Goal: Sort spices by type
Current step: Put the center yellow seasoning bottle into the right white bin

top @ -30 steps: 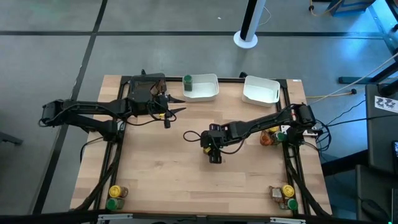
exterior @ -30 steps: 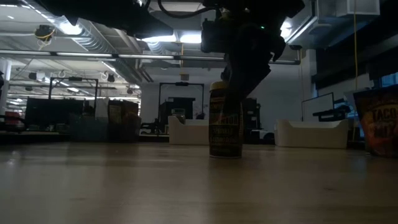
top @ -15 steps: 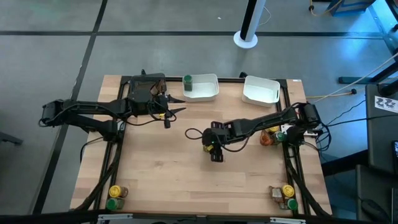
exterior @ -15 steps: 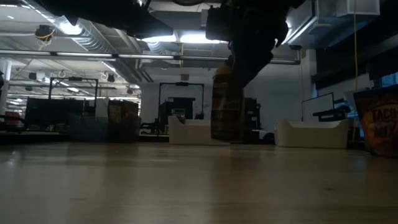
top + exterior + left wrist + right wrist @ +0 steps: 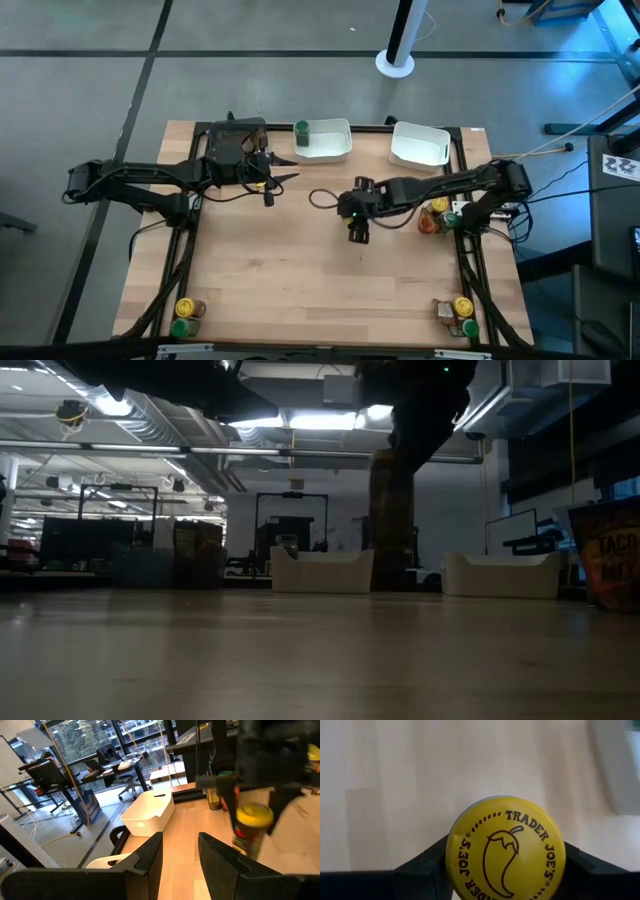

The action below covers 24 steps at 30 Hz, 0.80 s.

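Overhead, wooden table (image 5: 270,290) spread wide, with two white trays along the far edge: left tray (image 5: 330,142) holding a green-lidded jar (image 5: 301,129), right tray (image 5: 418,146) beside it. Left gripper (image 5: 282,176) parked near the left tray, fingers a little apart, holding nothing. Right gripper (image 5: 505,865) clamped on a yellow-lidded spice jar (image 5: 505,847), lifted clear of the tabletop near mid-table. Remaining jars clustered at both near corners (image 5: 184,316) (image 5: 458,312) and by the right arm's base (image 5: 438,216).

Looking straight down on the whole worktop (image 5: 300,270) from overhead; level across it from its surface; close wrist views; yellow-lidded jar (image 5: 505,847) shared by all four.
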Available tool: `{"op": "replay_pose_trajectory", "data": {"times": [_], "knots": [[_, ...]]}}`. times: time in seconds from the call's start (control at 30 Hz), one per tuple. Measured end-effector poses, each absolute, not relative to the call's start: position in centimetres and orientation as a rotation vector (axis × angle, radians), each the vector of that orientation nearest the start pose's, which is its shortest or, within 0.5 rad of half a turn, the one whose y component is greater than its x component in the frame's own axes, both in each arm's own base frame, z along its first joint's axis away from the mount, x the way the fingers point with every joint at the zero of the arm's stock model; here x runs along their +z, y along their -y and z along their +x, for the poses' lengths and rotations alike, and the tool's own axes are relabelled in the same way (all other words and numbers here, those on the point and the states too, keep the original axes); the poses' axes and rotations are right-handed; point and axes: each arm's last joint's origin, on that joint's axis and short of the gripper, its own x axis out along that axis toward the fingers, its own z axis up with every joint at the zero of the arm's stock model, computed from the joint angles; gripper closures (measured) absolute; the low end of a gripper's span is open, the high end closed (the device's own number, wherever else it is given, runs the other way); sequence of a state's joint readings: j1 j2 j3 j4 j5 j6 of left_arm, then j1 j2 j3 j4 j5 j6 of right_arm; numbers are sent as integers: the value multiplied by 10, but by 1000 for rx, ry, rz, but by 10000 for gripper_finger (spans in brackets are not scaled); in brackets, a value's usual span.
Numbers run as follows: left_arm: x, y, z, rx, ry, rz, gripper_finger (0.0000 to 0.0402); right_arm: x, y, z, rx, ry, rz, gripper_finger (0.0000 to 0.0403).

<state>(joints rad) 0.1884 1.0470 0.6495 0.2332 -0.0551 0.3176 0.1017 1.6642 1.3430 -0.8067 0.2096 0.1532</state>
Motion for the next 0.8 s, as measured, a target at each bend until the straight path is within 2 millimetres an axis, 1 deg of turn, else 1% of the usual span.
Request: {"op": "replay_pose_trajectory", "data": {"times": [0.2,0.4,0.6,0.8], "knots": [[276,-45,228,213,-212,304,288,283,-4,313,-319,-1109,-60,174],[275,-45,228,212,-215,304,288,299,21,290,-452,-1133,-69,180],[275,-45,228,212,-215,304,288,313,50,267,-605,-1147,-56,175],[275,-45,228,212,-215,304,288,320,81,248,-733,-1166,-6,181]]}}
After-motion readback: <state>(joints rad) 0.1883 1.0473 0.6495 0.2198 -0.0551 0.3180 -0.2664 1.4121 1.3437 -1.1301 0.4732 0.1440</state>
